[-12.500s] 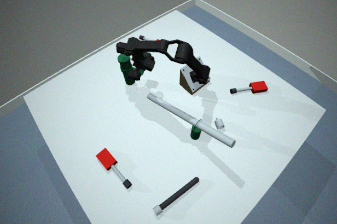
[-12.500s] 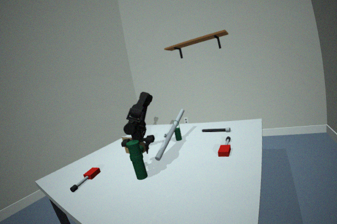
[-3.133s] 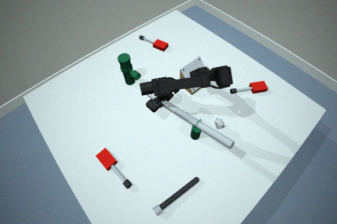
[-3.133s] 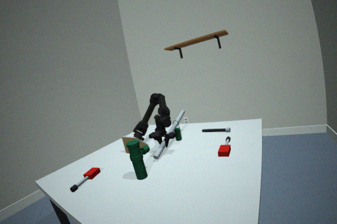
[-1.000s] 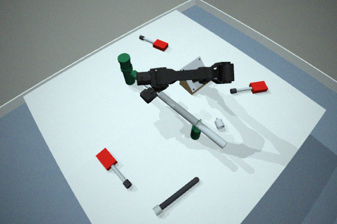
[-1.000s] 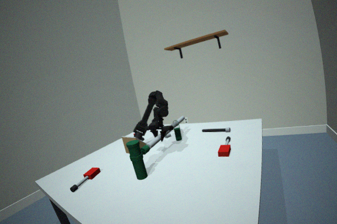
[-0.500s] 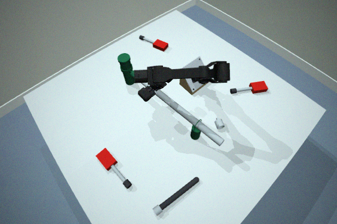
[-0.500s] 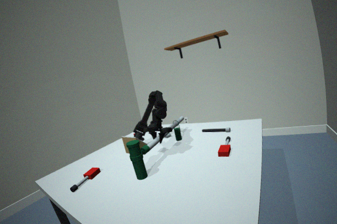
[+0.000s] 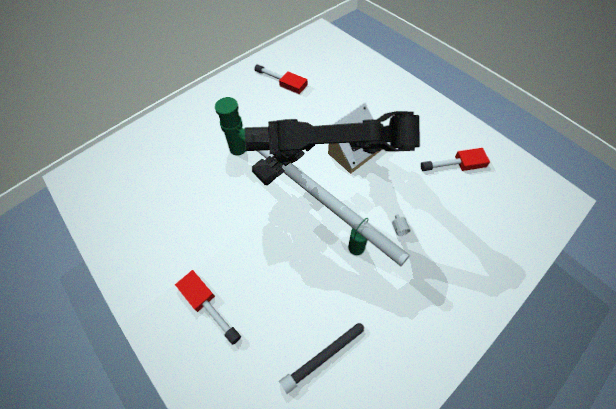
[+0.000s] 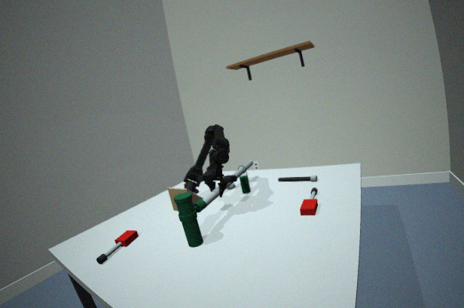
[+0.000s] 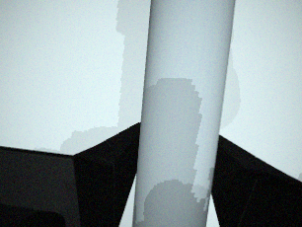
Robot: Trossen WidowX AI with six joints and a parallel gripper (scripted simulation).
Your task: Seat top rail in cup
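Note:
The grey rail (image 9: 330,202) (image 10: 245,166) (image 11: 183,59) slopes through the wire loop (image 9: 366,220) on the small green post (image 9: 357,245) (image 10: 245,187). My gripper (image 9: 286,163) (image 10: 218,190) (image 11: 174,133) is shut on the rail, between the loop and the big green post (image 9: 236,142) (image 10: 192,230). The green end cup (image 10: 199,205) hangs at the post's brace band (image 10: 187,218), on the upper part of the post below its cap. In the exterior view the rail's near end meets the cup's mouth; how deep it sits cannot be told. In the top view the arm covers that joint.
A wedge block (image 9: 350,159) (image 10: 173,199) stands beneath the arm. A small grey fitting (image 9: 401,225) lies near the small post. A dark rod (image 9: 327,354) (image 10: 295,179) and three red blocks with handles (image 9: 194,290) (image 9: 472,159) (image 9: 293,82) lie around the white table (image 9: 125,227).

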